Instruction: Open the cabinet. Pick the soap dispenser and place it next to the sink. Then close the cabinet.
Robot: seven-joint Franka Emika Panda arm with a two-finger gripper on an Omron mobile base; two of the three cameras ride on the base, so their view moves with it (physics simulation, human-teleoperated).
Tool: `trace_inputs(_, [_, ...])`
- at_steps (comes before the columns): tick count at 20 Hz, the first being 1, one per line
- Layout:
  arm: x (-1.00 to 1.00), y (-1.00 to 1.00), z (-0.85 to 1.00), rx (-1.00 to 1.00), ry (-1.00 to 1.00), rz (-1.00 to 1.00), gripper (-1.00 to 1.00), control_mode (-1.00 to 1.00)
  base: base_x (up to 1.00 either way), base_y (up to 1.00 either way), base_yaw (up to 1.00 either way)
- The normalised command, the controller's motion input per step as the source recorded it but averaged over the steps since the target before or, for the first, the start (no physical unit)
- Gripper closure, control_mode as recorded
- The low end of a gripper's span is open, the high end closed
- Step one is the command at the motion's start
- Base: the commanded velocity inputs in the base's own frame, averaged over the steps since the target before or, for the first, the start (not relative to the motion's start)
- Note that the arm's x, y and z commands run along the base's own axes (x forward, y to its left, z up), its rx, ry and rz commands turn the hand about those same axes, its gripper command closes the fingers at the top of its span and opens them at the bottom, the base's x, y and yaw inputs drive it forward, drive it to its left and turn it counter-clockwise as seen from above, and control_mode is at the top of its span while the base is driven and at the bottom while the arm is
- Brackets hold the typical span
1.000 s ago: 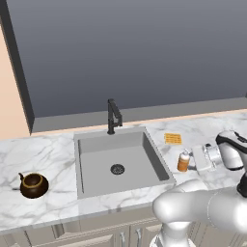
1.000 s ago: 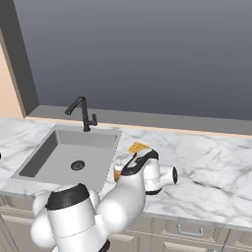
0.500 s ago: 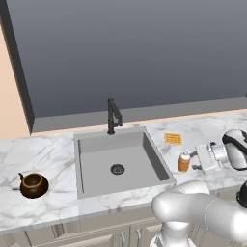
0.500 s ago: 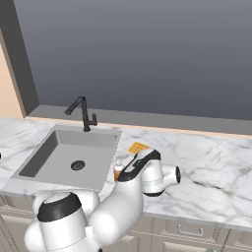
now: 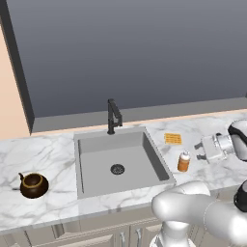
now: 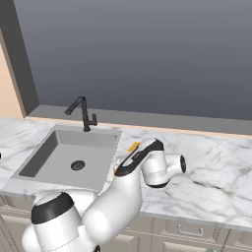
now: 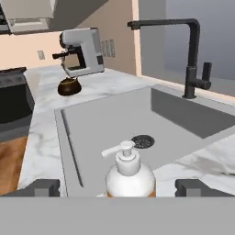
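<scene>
Orange-brown and white-capped, the soap dispenser [image 7: 130, 176] closest in the hand view, standing upright between the two dark fingertips [image 7: 44, 187], pump spout turned left; gripper [image 7: 120, 188] spread wide, both tips clear of the bottle's sides, nothing clamped; in the left base view, the same bottle [image 5: 183, 161] upright on the white marble counter [image 5: 53, 153], just beside the right rim of the sink [image 5: 120, 162], with the gripper [image 5: 198, 150] near it on the right, apart from it.

Beyond the bottle, the grey basin [image 7: 110, 120] with its round drain [image 7: 142, 141]; past the far rim, the dark faucet [image 7: 190, 55] upright at the back edge, spout reaching over the basin; from the left base view a small orange sponge [image 5: 173, 138] flat on the marble behind the bottle, well clear of it.

Farther off, a brown kettle [image 7: 69, 86] on the counter left of the sink, also seen in the left base view [image 5: 33, 185]; behind it a grey coffee machine [image 7: 81, 50] against the peach wall; a dark stove [image 7: 14, 101] at the left edge of the hand view.
</scene>
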Motion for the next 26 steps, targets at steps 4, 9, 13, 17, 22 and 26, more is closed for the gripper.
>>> trace_inputs(4, [-0.22, 0.01, 0.57, -0.16, 0.13, -0.2, -1.0, -1.0, 0.0, 0.0, 0.0])
trace_inputs(9, [-0.13, 0.04, 0.49, -0.34, 0.26, -0.19, -1.0, -1.0, 0.0, 0.0, 0.0])
trace_inputs(13, [-0.05, 0.18, 0.27, -0.31, 0.18, -0.18, -1.0, -1.0, 0.0, 0.0, 0.0])
trace_inputs(17, [0.0, 0.12, 0.0, -0.17, 0.04, -0.13, -1.0, -1.0, 0.0, 0.0, 0.0])
trace_inputs(22, [0.0, 0.09, 0.0, -0.19, 0.11, -0.21, -1.0, -1.0, 0.0, 0.0, 0.0])
trace_inputs(26, [0.0, 0.0, 0.03, -0.14, 0.12, -0.14, -1.0, -1.0, 0.0, 0.0, 0.0])
